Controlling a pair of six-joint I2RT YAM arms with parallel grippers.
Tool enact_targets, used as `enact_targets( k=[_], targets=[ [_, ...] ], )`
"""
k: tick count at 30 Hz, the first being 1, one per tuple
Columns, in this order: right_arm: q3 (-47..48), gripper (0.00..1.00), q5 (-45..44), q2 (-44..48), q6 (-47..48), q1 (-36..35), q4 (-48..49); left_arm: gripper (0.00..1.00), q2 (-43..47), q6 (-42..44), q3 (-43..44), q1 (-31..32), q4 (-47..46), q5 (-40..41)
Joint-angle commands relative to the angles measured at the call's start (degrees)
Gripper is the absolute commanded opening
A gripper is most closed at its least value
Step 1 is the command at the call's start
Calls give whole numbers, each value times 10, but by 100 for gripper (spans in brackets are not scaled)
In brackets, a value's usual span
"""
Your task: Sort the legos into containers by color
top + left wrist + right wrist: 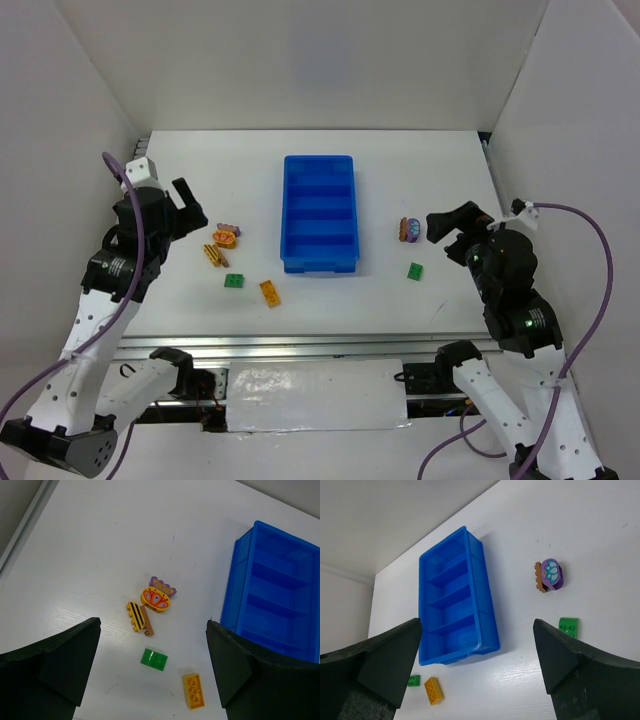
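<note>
The blue tray with four compartments sits mid-table and looks empty; it also shows in the left wrist view and the right wrist view. Left of it lie an orange and purple piece, a yellow-black striped brick on a brown strip, a green brick and an orange-yellow brick. Right of it lie a purple round piece on a brown plate and a green brick. My left gripper hangs open above the left group. My right gripper is open and empty near the purple piece.
White walls close in the table at the left, back and right. The table's front edge runs just beyond the arm bases. A purple cable loops beside the right arm.
</note>
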State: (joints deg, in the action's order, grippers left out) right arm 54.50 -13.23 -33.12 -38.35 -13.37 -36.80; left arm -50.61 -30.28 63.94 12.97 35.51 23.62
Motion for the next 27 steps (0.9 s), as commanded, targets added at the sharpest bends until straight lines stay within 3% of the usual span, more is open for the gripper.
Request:
enact_targets(
  k=[1,5,11,13,20,23,27],
  targets=[
    [-10,100,3,10,12,-3,37,99,-1,-2,-4,1,-23,-9],
    [-33,100,-28,-47,14,-3,57,100,-2,-1,-5,0,-26,-16],
    [54,100,-112,-312,78,2,12,100,-7,1,-8,0,-28,-21],
    [74,100,-142,-358,66,3,3,100,-9,2,-9,0,-32,-23],
    [156,96,-36,-555,164,46,11,100,-14,4,-8,-1,-29,-27],
    [168,89,93,-611,180,90,26,100,-15,5,-11,-1,-32,-29],
    [211,88,95,-677,206,96,-3,99,-19,6,-10,0,-32,-35]
  ],
)
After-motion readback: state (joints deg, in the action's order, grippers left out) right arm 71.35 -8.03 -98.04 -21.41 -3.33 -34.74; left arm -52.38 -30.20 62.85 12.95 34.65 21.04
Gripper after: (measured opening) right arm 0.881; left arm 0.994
